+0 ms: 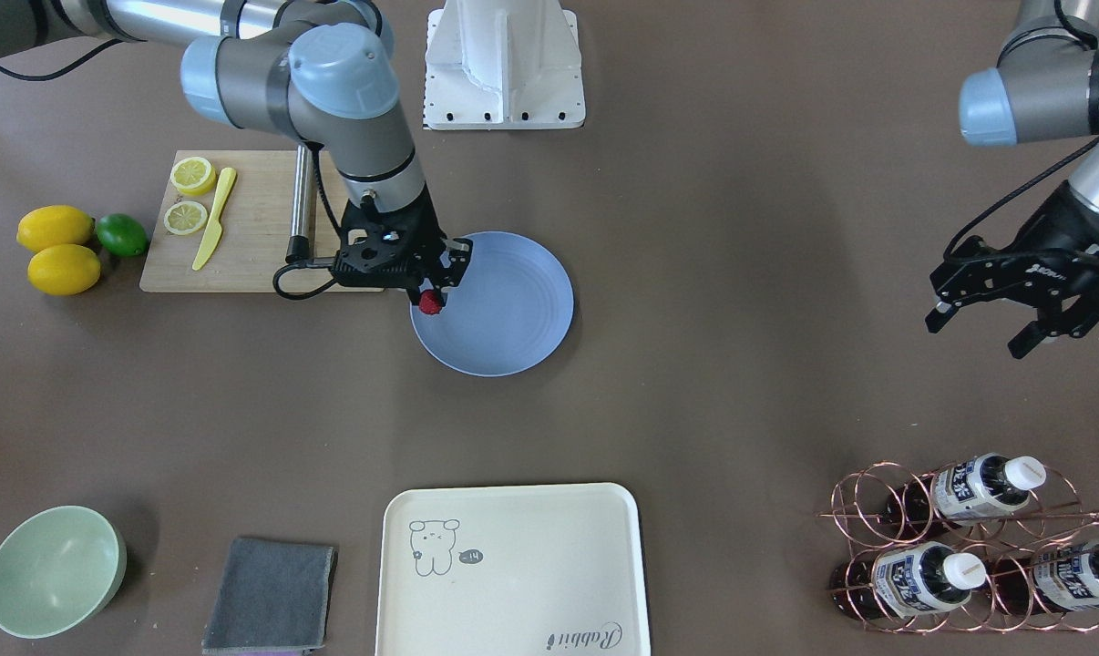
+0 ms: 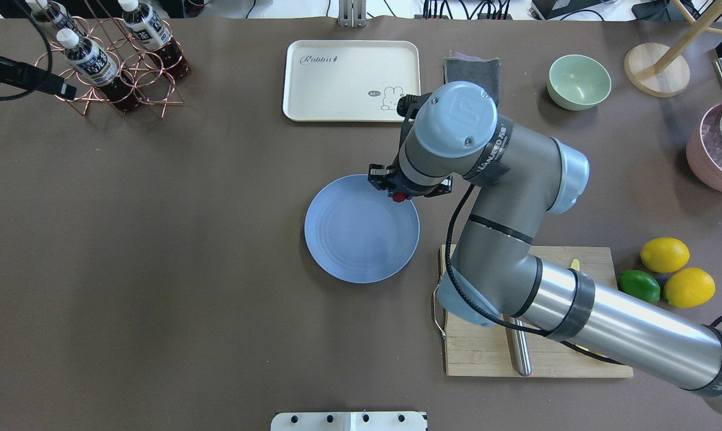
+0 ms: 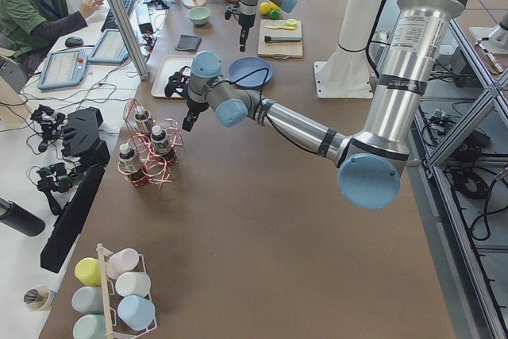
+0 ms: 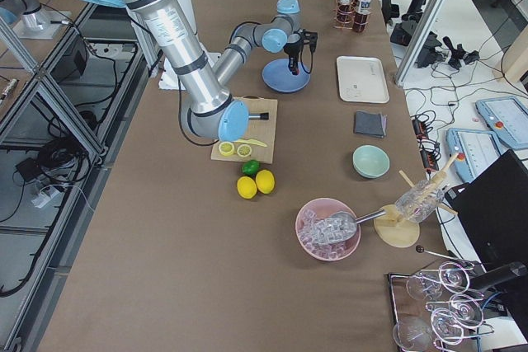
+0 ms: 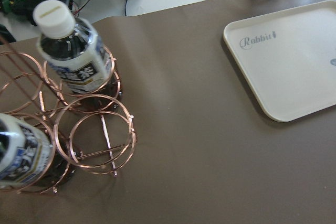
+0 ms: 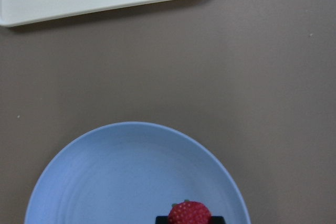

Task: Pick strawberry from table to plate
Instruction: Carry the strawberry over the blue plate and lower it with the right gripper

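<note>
The strawberry [image 1: 431, 304] is clamped between the two fingers of the right claw [image 2: 400, 193], over the rim of the plate [image 2: 349, 239] on the side nearest the cutting board. The claw is closed down to the width of the berry. From where I stand I cannot tell whether the berry touches the plate or hangs just above it.

Layout seen from behind the robot, left to right:

1. A copper wire bottle rack [image 2: 115, 78] with capped bottles stands at the far left corner of the table [image 2: 157, 269].
2. The left claw [image 1: 978, 333] hangs over the table near that rack. Its fingers are spread wide and hold nothing.
3. A cream tray [image 2: 313, 90] lies flat at the far edge, well apart from the plate.
4. The blue-grey plate sits near the middle of the table.
5. A folded grey cloth [image 2: 457, 69] lies just beside the tray, partly hidden by the right arm.
6. A pale green bowl [image 2: 579, 81] stands upright beyond the cloth.
7. A wooden cutting board [image 2: 487, 353] lies near the plate, on its right. It carries lemon slices and a yellow knife.
8. A lime [image 2: 639, 285] touches two lemons [image 2: 664, 254] just beside the board.
</note>
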Controlling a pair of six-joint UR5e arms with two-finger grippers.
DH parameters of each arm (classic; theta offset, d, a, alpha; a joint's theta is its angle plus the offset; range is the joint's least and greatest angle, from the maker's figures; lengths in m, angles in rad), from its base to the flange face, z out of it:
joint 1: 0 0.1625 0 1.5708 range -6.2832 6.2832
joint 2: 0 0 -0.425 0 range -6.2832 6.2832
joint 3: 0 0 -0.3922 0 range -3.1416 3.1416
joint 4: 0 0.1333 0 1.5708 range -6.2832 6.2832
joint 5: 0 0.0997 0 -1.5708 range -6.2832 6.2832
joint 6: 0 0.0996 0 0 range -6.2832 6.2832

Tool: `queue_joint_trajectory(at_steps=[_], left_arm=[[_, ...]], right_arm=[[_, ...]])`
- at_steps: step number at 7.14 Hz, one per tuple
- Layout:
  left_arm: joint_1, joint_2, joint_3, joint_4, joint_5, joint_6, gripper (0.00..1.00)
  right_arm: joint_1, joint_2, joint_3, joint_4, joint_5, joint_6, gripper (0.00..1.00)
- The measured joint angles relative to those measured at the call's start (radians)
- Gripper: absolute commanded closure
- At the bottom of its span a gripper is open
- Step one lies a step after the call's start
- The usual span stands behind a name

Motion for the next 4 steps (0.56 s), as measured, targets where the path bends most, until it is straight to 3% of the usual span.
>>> queue_joint_trajectory(at_steps=[2, 4], left_arm=[[-0.051, 0.075, 0.003, 0.000, -0.037, 0.076, 0.02], [-0.065, 0.090, 0.013, 0.001, -0.037, 0.094, 0.02]], right_arm=[[-0.042, 0.056, -0.063, 0.001, -0.048, 0.006, 1.00], [-0.063, 0.078, -0.148, 0.075, -0.075, 0.007, 1.00]])
